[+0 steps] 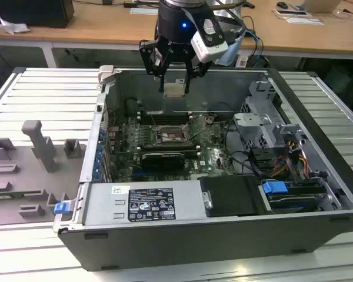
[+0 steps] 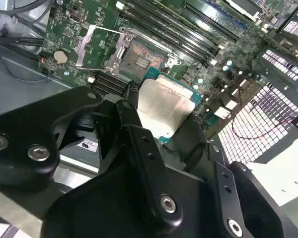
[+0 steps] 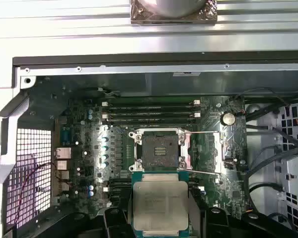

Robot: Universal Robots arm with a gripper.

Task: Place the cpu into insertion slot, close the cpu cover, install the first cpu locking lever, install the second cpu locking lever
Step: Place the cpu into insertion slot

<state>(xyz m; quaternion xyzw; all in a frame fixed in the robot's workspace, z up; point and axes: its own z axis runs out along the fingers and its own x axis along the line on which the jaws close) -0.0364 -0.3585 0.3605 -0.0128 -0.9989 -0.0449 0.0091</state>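
Your jaws are clamped on the cpu [image 3: 159,208], hanging above the bare insertion slot [image 3: 160,149]; cpu cover [image 2: 83,49] looks swung open, all 4 steps remain.

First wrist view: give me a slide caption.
Gripper holding the cpu over the open computer case, insertion slot empty.
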